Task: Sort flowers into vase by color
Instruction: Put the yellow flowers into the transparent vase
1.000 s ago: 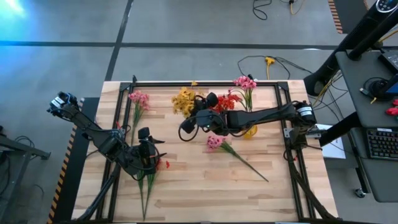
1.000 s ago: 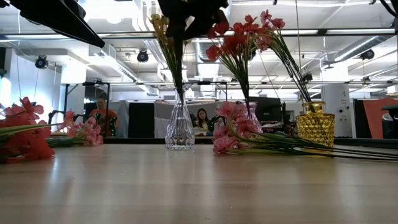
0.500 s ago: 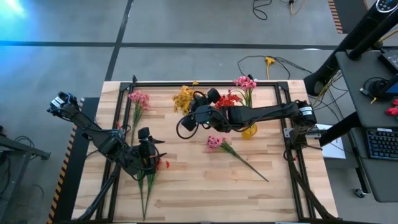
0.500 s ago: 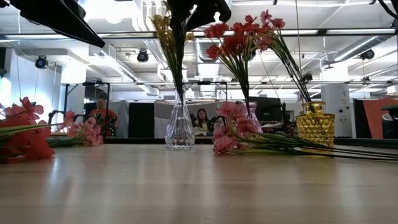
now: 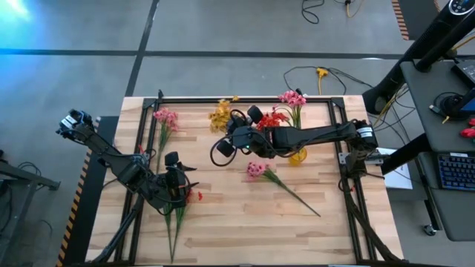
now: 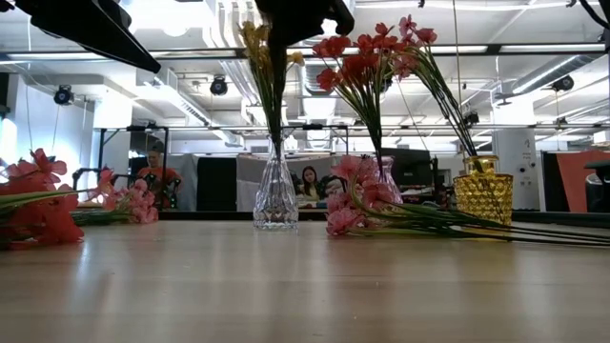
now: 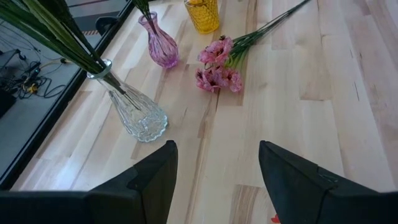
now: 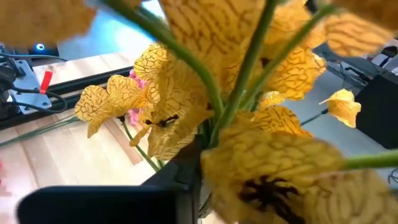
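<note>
Nearest the front of the desk (image 5: 223, 222), the left end effector (image 7: 217, 149) hovers with its fingers apart and nothing between them, above a red sprig (image 5: 191, 195) lying at the left front corner. Farther in, near the middle, a pink sprig (image 7: 217, 65) lies flat with its long stem trailing toward the right edge. Another pink sprig (image 5: 165, 117) lies at the left rear. Behind these stand three vases in a row: a clear vase (image 6: 275, 195) holding yellow flowers (image 6: 262, 48), a pink vase (image 7: 158, 40) holding red flowers (image 6: 357, 57), and a yellow vase (image 6: 483, 191) holding a pink flower (image 5: 292, 97). The right end effector (image 6: 295, 11) is up among the yellow blossoms; it is nearly shut, closing on a stem. The likely trouble is here: the clear vase is narrow and top-heavy, so pulling away with a stem snagged could lift the bunch out or tip the vase into the pink vase beside it. The right arm also passes close over the red flowers and could drag them along.
</note>
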Action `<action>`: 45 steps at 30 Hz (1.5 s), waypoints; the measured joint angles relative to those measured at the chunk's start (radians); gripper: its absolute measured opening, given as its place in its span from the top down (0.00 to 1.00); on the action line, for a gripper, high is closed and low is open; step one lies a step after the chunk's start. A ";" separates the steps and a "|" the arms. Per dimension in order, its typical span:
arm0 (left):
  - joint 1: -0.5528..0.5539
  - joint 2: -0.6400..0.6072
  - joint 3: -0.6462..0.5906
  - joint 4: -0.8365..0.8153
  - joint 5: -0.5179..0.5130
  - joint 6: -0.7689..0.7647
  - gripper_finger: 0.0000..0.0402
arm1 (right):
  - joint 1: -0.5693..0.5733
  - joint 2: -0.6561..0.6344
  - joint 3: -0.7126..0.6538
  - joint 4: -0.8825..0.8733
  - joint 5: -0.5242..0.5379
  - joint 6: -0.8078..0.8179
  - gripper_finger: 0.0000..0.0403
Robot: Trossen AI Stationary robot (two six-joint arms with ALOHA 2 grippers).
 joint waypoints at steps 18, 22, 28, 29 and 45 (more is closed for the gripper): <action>0.000 0.000 0.000 0.000 0.000 0.000 0.48 | -0.003 0.000 -0.038 0.001 -0.010 0.027 0.94; 0.000 0.000 0.000 0.000 0.000 0.000 0.48 | -0.003 0.001 -0.043 0.001 -0.029 0.042 0.94; 0.000 0.000 0.000 0.000 0.000 0.000 0.48 | -0.003 0.027 -0.044 0.003 -0.029 0.049 0.94; 0.000 0.000 0.000 0.000 0.000 0.000 0.48 | -0.003 0.032 -0.044 0.004 -0.029 0.050 0.94; 0.000 0.000 0.000 -0.001 0.000 0.000 0.48 | -0.003 0.077 -0.044 0.012 -0.029 0.041 0.94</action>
